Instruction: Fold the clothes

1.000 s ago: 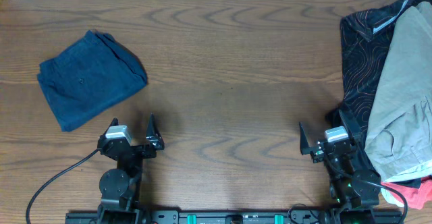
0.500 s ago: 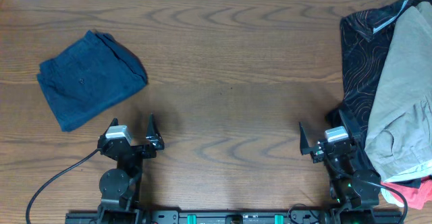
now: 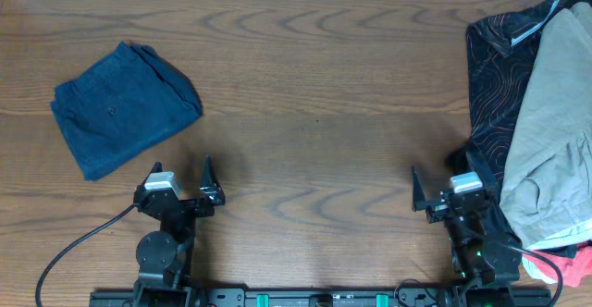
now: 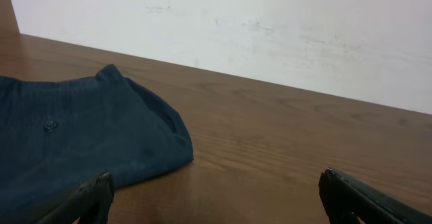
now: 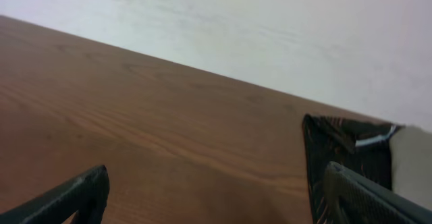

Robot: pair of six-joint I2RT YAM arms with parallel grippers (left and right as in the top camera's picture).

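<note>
A folded dark blue garment (image 3: 123, 105) lies at the left of the table; it also shows in the left wrist view (image 4: 74, 140). A pile of unfolded clothes sits at the right edge: a black patterned garment (image 3: 492, 94) under a beige one (image 3: 555, 122), with the black one also in the right wrist view (image 5: 344, 163). My left gripper (image 3: 181, 176) is open and empty near the front edge, just in front of the blue garment. My right gripper (image 3: 446, 179) is open and empty beside the pile's left edge.
The wooden table (image 3: 314, 113) runs between the blue garment and the pile. A red item (image 3: 562, 268) shows at the front right corner under the pile. A white wall (image 4: 270, 21) stands behind the table's far edge.
My right gripper has barely moved. Nothing else has moved.
</note>
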